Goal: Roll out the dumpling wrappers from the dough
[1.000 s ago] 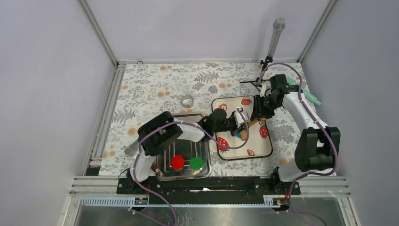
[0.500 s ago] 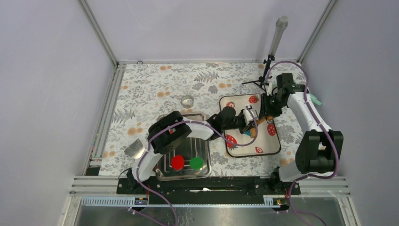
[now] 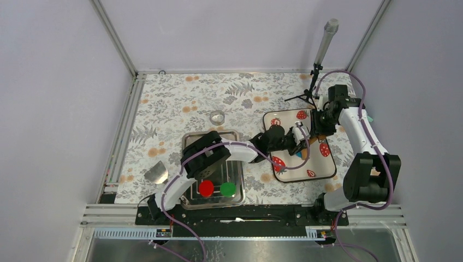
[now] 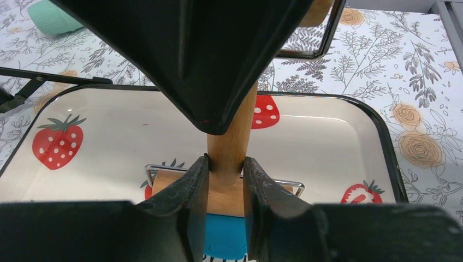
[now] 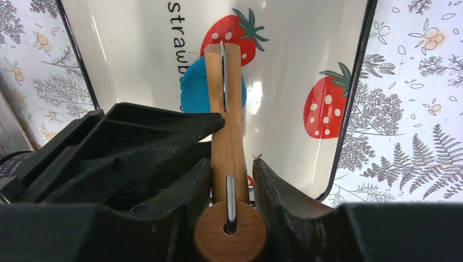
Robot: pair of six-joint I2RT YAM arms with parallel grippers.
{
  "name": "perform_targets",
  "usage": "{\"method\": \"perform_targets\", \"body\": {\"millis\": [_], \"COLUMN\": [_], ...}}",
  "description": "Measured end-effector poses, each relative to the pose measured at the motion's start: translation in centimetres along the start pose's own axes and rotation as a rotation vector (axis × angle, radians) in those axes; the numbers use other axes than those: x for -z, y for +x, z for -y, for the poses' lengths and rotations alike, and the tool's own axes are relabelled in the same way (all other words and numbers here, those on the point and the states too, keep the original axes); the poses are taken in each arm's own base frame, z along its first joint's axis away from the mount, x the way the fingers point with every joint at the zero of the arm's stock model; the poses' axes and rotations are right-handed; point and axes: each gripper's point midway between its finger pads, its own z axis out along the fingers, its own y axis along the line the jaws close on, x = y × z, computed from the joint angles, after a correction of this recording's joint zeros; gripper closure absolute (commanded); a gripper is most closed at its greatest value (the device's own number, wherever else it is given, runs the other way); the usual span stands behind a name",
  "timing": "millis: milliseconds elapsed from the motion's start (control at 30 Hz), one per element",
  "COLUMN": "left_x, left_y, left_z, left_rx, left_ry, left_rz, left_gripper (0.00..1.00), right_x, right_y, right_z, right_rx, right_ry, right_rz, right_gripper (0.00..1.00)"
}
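Note:
The blue dough [image 4: 226,240] lies on the white strawberry tray [image 3: 319,169], under a wooden roller [image 4: 232,136]. My left gripper [image 4: 225,161] is shut on the roller's wooden handle just above the roller head. In the right wrist view the dough [image 5: 194,90] shows beyond the roller [image 5: 225,109]. My right gripper [image 5: 232,164] closes round the handle's near end, by a small wooden wheel. From above, the left gripper [image 3: 296,142] and right gripper [image 3: 315,134] meet over the tray, and only a sliver of dough [image 3: 298,154] shows.
A metal tray [image 3: 188,139] near the left arm holds a red disc [image 3: 206,188] and a green disc [image 3: 227,189]. A metal ring [image 3: 217,117] and a scraper [image 3: 157,172] lie on the floral cloth. A tripod with a grey cylinder [image 3: 322,49] stands at the back right.
Both grippers, still holding the roller, have moved to the right, and the strawberry tray has slid right with them and turned a little. The metal tray and discs stay put.

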Motion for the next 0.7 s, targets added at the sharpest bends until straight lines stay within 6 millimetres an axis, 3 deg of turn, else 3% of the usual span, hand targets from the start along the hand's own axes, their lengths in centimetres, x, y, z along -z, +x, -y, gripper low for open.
{"method": "perform_targets", "body": {"millis": [67, 133, 267, 333, 433, 533, 700], "left_x": [0.1, 1.5, 7.8, 10.4, 13.1, 14.3, 13.9], "left_y": [0.0, 0.8, 3.0, 2.8, 0.5, -1.2, 0.2], "left_z": [0.0, 0.9, 3.8, 3.9, 1.2, -2.8, -7.3], "left_rx": [0.008, 0.036, 0.109, 0.156, 0.271, 0.414, 0.671], "left_ry": [-0.019, -0.016, -0.01, -0.039, -0.143, -0.258, -0.386], "left_rz": [-0.002, -0.035, -0.16, -0.206, -0.234, -0.264, -0.379], "left_gripper": [0.52, 0.45, 0.37, 0.38, 0.4, 0.45, 0.51], "right_x": [0.0, 0.0, -0.1, -0.1, -0.1, -0.1, -0.1], "right_y": [0.0, 0.0, -0.1, -0.2, -0.2, -0.3, -0.3], "right_z": [0.0, 0.0, -0.1, -0.2, -0.2, -0.2, -0.2], "right_rx": [0.003, 0.005, 0.016, 0.021, 0.024, 0.026, 0.026], "right_ry": [-0.005, -0.006, -0.016, -0.021, -0.025, -0.026, -0.029], "right_rz": [-0.002, -0.005, -0.009, -0.01, -0.016, -0.018, -0.018], "right_gripper": [1.0, 1.0, 1.0, 1.0, 1.0, 1.0, 1.0]}}
